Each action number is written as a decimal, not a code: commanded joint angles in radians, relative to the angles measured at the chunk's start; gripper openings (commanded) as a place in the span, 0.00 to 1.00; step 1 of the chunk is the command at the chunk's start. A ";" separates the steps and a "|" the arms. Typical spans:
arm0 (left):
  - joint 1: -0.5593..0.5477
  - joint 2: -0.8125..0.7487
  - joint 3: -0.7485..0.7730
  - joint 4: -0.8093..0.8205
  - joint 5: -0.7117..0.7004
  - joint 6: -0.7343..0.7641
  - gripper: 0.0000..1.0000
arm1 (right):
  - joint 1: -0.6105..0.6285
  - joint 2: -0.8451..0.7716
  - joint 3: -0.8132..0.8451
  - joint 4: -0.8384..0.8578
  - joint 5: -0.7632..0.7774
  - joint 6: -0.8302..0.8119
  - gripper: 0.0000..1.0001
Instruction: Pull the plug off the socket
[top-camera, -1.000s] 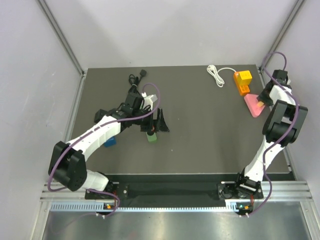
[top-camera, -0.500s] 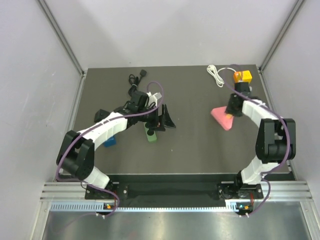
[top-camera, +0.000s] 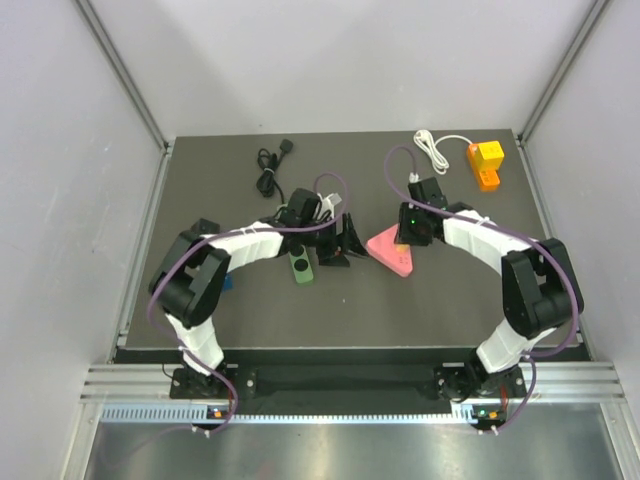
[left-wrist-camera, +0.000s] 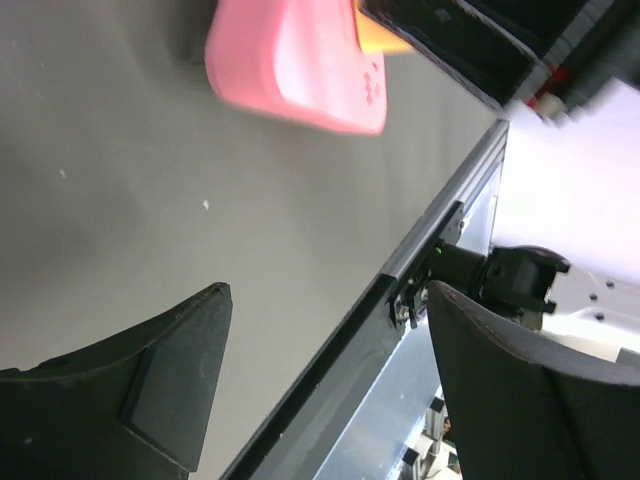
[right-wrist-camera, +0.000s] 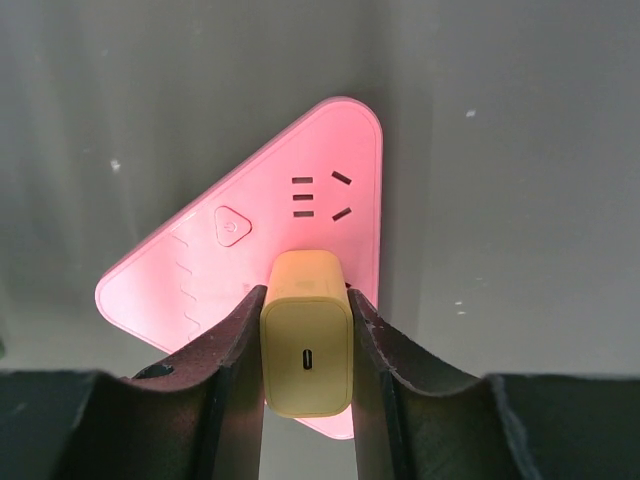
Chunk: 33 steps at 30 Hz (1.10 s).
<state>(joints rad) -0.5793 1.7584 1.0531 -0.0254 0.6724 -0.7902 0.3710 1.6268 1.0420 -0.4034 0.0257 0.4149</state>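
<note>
A pink triangular socket (top-camera: 388, 253) lies on the dark table near the middle. It also shows in the right wrist view (right-wrist-camera: 250, 240) and in the left wrist view (left-wrist-camera: 295, 65). A yellow plug (right-wrist-camera: 306, 345) stands in it. My right gripper (right-wrist-camera: 305, 296) is shut on the plug, one finger on each side; in the top view it (top-camera: 410, 232) covers the plug. My left gripper (top-camera: 345, 245) is open and empty just left of the socket, and its jaws stand wide apart in the left wrist view (left-wrist-camera: 328, 300).
A green block (top-camera: 301, 268) lies under the left forearm, with a blue block (top-camera: 224, 283) further left. A black cable (top-camera: 268, 170) lies at the back left. A white cable (top-camera: 435, 150) and orange-yellow blocks (top-camera: 486, 163) are at the back right.
My right gripper has brought the socket and plug from the far right edge to the table's middle. My left gripper has moved right, towards the socket.
</note>
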 joint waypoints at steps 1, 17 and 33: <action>-0.011 0.056 0.073 0.076 -0.003 -0.020 0.84 | 0.029 -0.012 0.000 0.073 -0.076 0.047 0.00; -0.010 0.223 0.153 0.114 -0.077 -0.112 0.65 | 0.078 0.002 0.018 0.083 -0.104 0.047 0.00; -0.010 0.266 0.180 -0.108 -0.272 -0.107 0.00 | 0.120 -0.021 0.001 0.092 -0.006 0.042 0.00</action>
<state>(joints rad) -0.5842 1.9991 1.2266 -0.0433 0.5507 -0.9104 0.4614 1.6321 1.0409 -0.3645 0.0105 0.4496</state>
